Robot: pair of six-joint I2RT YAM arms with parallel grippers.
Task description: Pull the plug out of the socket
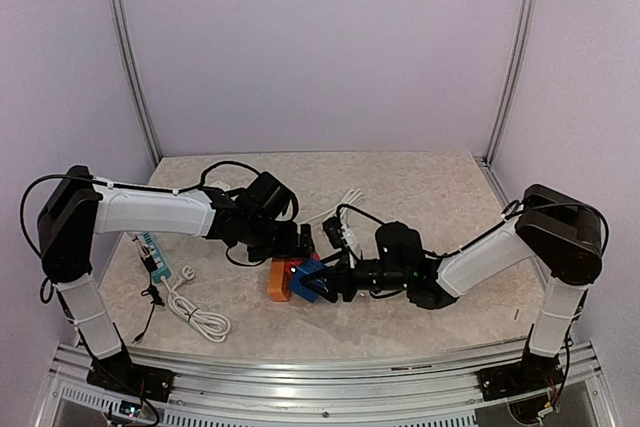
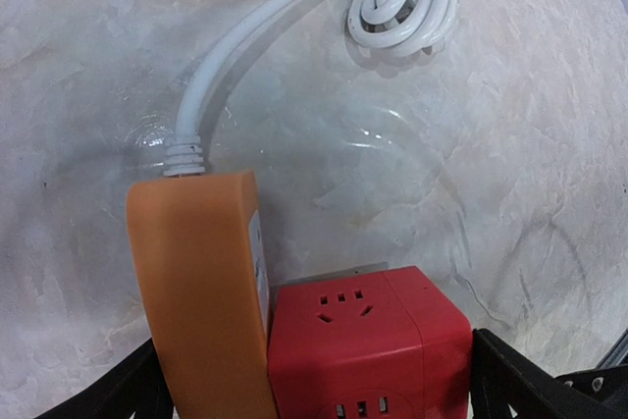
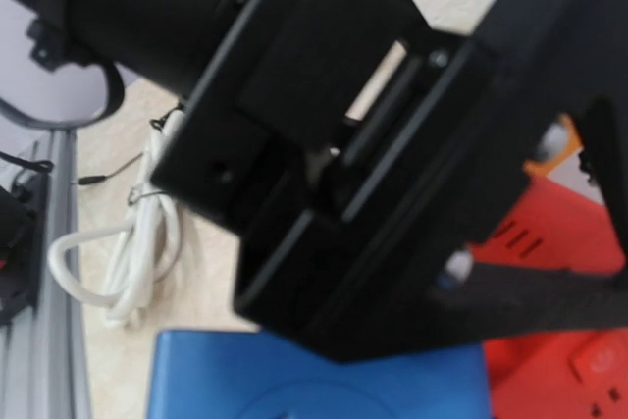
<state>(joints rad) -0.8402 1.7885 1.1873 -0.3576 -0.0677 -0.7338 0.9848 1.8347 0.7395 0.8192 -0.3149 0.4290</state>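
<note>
Inside spread left tool (image 2: pixel 319 390): socket (image 2: pixel 368 340); right tool (image 1: pixel 324 285) seemingly gripping blue plug (image 1: pixel 304 283).

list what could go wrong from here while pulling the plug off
1. The left gripper is open around both the orange block and the red socket cube; closing there might clamp them together.
2. The right gripper sits close to the left one, so pulling could make them collide.
3. The looped white cord may snag as things shift.
</note>
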